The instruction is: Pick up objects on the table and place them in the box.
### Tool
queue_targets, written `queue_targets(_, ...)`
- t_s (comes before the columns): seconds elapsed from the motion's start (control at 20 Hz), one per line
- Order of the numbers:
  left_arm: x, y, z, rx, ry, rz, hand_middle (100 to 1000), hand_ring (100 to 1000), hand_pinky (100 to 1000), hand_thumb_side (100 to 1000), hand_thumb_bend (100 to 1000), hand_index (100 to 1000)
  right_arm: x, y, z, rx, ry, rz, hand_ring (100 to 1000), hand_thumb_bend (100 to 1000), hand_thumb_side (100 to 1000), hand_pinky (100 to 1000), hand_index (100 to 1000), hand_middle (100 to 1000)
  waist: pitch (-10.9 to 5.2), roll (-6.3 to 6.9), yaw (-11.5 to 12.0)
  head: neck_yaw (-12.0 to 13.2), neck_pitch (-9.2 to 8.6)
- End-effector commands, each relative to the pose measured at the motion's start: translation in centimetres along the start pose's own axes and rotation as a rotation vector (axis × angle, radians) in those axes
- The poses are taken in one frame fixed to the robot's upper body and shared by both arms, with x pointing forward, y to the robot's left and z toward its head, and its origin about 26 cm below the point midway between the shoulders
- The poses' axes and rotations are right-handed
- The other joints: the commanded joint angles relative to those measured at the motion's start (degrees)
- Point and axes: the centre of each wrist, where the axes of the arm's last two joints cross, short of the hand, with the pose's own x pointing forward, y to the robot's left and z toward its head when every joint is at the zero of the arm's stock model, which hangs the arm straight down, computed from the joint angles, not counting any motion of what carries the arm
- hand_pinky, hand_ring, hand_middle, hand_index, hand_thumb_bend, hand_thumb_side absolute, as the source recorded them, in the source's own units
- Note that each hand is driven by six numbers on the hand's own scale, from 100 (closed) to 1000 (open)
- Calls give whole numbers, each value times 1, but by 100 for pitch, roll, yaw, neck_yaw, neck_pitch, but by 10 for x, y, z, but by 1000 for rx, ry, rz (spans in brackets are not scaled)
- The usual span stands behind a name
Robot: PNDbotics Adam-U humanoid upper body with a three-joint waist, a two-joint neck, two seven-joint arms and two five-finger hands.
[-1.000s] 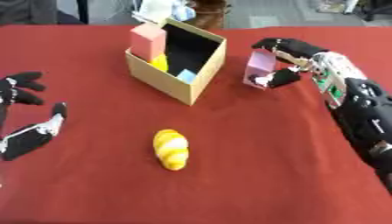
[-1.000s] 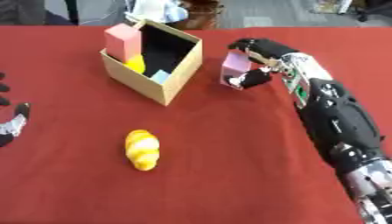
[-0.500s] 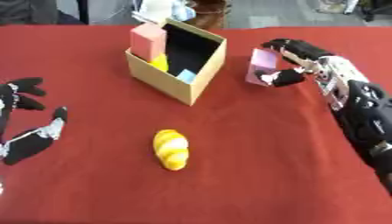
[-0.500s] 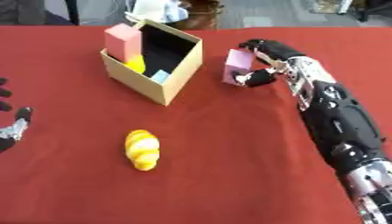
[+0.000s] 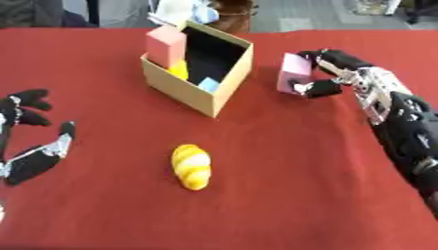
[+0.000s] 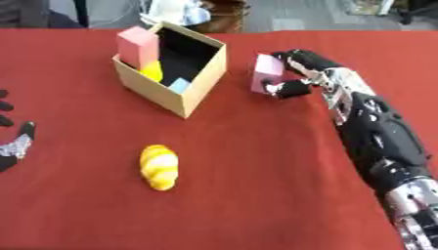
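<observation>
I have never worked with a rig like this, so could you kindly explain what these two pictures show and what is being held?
Both pictures come from one stereo camera in a humanoid robot's head, looking down at a red table; they show the same moment from its left and right eye. The black arm entering from the right ends in the right hand, whose fingers and thumb grip a pink block just beside an open cardboard box. The box already holds a pink block, something yellow and something light blue. A yellow, croissant-like object lies on the table nearer the robot. The left hand hovers open at the left edge, holding nothing.
</observation>
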Motion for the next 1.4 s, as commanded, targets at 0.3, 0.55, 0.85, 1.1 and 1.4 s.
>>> queue_targets(0.3, 1, 6, -1, 11, -8, -8, 606, 550, 662, 139, 311, 815, 7, -37, 0, -154, -61, 11, 727, 118, 510, 784, 779, 620, -167, -46, -2, -15, 11)
queue_targets(0.55, 1, 4, 0, 4, -9, 1, 605, 550, 661, 138, 305, 812, 31, -73, -6, -232, -167, 18, 725, 104, 474, 785, 790, 624, -182, -60, 31, -52, -36)
queue_targets(0.85, 4, -1, 1, -8, -23, 25, 604, 549, 661, 138, 301, 811, 66, -109, -19, -263, -247, 49, 734, 124, 454, 794, 805, 639, -214, -76, 209, -141, -110)
queue_targets(1.1, 7, -4, 1, -15, -37, 46, 604, 549, 660, 140, 300, 811, 78, -103, -33, -231, -211, 62, 743, 126, 493, 799, 841, 659, -212, -66, 380, -253, -140)
queue_targets(1.4, 10, -5, -1, -23, -50, 55, 604, 549, 664, 139, 297, 811, 79, -79, -44, -170, -150, 65, 749, 115, 558, 801, 909, 683, -195, -55, 495, -327, -165)
